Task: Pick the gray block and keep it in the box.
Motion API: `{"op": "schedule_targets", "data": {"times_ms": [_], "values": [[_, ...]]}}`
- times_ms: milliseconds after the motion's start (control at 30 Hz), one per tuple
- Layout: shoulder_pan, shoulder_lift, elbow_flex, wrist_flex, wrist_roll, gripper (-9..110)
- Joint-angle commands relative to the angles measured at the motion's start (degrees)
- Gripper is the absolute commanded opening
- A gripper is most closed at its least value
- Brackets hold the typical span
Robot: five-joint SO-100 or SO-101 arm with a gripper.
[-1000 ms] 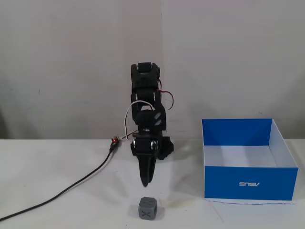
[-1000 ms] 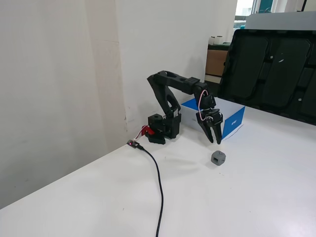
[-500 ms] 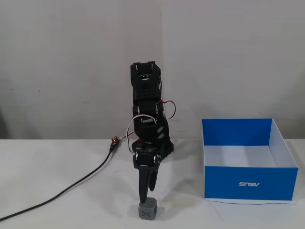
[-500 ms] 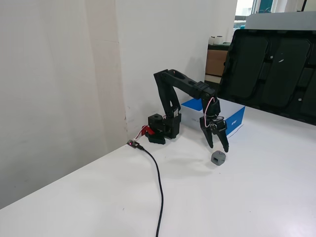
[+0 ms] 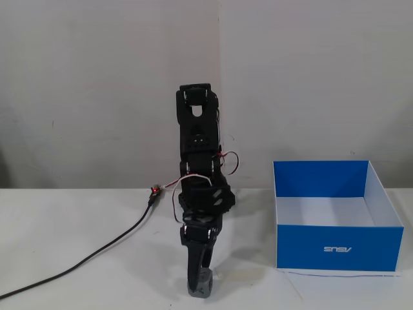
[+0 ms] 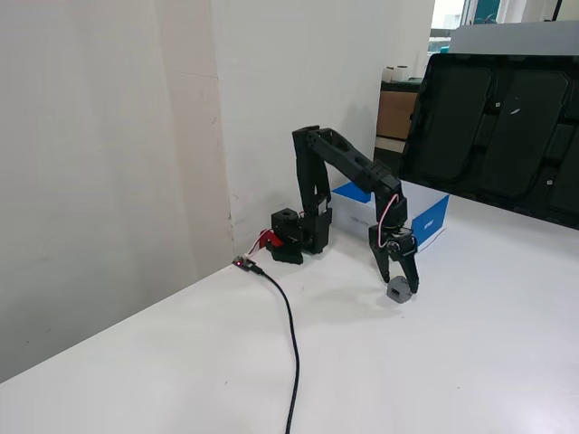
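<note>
The gray block (image 5: 202, 285) is a small dark-gray cube at the front of the white table, at table level. In the other fixed view the gray block (image 6: 399, 292) sits between the two black fingers. My gripper (image 5: 200, 283) points straight down and its jaws are part open around the block; it also shows in the other fixed view (image 6: 398, 286). The box (image 5: 335, 248) is blue outside and white inside, open-topped, and stands to the right of the arm, apart from the block. In the other fixed view the box (image 6: 432, 220) is partly hidden behind the arm.
A black cable (image 5: 84, 258) runs from a small connector with a red light (image 5: 155, 191) to the left front edge; it also shows in the other fixed view (image 6: 289, 334). A large black panel (image 6: 507, 117) stands behind the box. A white wall is close behind the arm.
</note>
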Motion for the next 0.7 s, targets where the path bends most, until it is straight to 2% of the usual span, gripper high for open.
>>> {"op": "schedule_targets", "data": {"times_ms": [0, 433, 667], "values": [[0.4, -0.9, -4.7, -1.2, 0.2, 27], [-0.7, -5.4, -7.1, -2.3, 0.1, 24], [-1.3, -6.5, -7.9, -2.8, -0.9, 12]]}}
